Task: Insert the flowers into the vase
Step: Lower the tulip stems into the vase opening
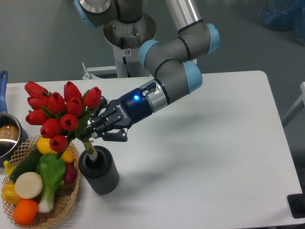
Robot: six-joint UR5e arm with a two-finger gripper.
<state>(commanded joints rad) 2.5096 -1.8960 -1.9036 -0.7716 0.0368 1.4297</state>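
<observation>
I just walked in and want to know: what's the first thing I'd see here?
The bunch of red tulips at the left, tilted, held by the robot's gripper, with the stems reaching into the dark grey vase below. Next, the wicker basket of toy fruit and vegetables at the bottom left corner of the white table.

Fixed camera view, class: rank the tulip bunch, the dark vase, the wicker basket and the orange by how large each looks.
1. wicker basket, though cut off by the frame's edge
2. tulip bunch, close to the basket, so that order is unsure
3. dark vase
4. orange, clearly smallest
</observation>
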